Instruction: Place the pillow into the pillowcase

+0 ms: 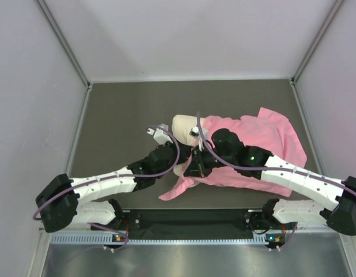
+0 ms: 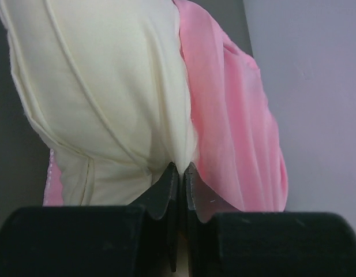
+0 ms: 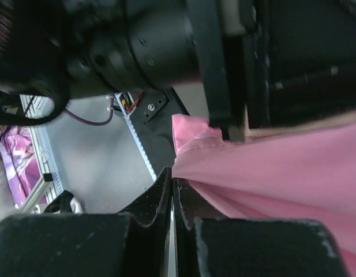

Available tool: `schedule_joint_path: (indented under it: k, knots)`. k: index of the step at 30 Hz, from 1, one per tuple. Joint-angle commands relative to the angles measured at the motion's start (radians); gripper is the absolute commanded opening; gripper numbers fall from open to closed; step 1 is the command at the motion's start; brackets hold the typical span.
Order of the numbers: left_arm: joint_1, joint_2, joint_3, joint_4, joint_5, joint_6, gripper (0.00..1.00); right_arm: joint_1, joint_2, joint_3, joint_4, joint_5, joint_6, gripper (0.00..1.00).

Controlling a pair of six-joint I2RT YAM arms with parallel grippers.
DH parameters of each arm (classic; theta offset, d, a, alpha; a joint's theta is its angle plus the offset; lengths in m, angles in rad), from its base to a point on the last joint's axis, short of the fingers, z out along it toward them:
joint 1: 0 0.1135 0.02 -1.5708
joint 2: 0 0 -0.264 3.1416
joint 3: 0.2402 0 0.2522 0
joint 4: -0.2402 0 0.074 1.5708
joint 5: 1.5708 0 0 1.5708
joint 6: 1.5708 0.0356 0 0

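The cream-white pillow (image 1: 183,123) lies mid-table, its far end bare and the rest under the pink pillowcase (image 1: 264,138) and my arms. In the left wrist view the quilted pillow (image 2: 102,86) fills the left and the pillowcase (image 2: 235,115) drapes along its right side. My left gripper (image 2: 181,168) is shut on a pinch of pillow fabric; from above it (image 1: 176,157) sits at the pillow's near side. My right gripper (image 3: 172,175) is shut at the hemmed edge of the pillowcase (image 3: 270,167); from above it (image 1: 196,163) is close beside the left gripper.
The dark table mat (image 1: 120,115) is enclosed by white walls at left, back and right. A black base rail (image 1: 189,218) runs along the near edge. The left arm's body (image 3: 137,46) is close beside the right gripper.
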Motion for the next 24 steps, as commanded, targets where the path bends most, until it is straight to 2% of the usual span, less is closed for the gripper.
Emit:
schedule_joint_path:
  k: [1, 5, 8, 9, 11, 12, 13, 15, 16, 17, 19, 22, 24]
  knots:
    - [-0.069, 0.048, -0.001, 0.195, 0.062, -0.048, 0.0, 0.029, -0.058, 0.035, 0.196, -0.118, 0.033, 0.0]
    - [-0.136, 0.131, -0.006, 0.217, 0.045, -0.032, 0.0, 0.028, -0.119, 0.029, 0.149, -0.083, 0.016, 0.0]
    - [-0.145, 0.127, -0.021, 0.217, 0.058, -0.011, 0.0, 0.023, -0.17, -0.003, 0.081, -0.031, 0.01, 0.0]
    - [-0.144, 0.113, -0.024, 0.211, 0.059, 0.006, 0.09, 0.015, -0.183, -0.018, 0.069, -0.018, 0.011, 0.0]
    - [-0.142, 0.056, 0.0, 0.099, 0.022, 0.056, 0.24, 0.003, -0.239, -0.068, 0.005, 0.043, 0.022, 0.0]
    - [-0.132, 0.036, 0.02, 0.037, 0.013, 0.093, 0.43, -0.011, -0.28, -0.1, -0.029, 0.073, 0.026, 0.01]
    - [-0.125, 0.016, 0.064, -0.11, -0.011, 0.109, 0.51, -0.015, -0.3, -0.112, -0.099, 0.11, 0.034, 0.03]
    - [-0.089, -0.042, 0.1, -0.226, -0.016, 0.151, 0.65, -0.028, -0.349, -0.144, -0.176, 0.225, 0.04, 0.05]
    - [-0.069, -0.061, 0.124, -0.289, 0.019, 0.165, 0.74, -0.028, -0.36, -0.155, -0.207, 0.259, 0.052, 0.19]
    - [-0.043, -0.093, 0.131, -0.338, 0.053, 0.175, 0.77, -0.029, -0.372, -0.164, -0.262, 0.314, 0.062, 0.34]
    - [0.046, -0.12, 0.134, -0.383, 0.119, 0.192, 0.85, -0.029, -0.391, -0.178, -0.294, 0.351, 0.075, 0.74]
    - [0.158, -0.174, 0.114, -0.449, 0.212, 0.21, 0.88, -0.029, -0.377, -0.134, -0.35, 0.429, 0.071, 0.82]
    - [0.235, -0.209, 0.099, -0.472, 0.258, 0.219, 0.88, -0.026, -0.31, -0.062, -0.389, 0.474, 0.054, 0.83]
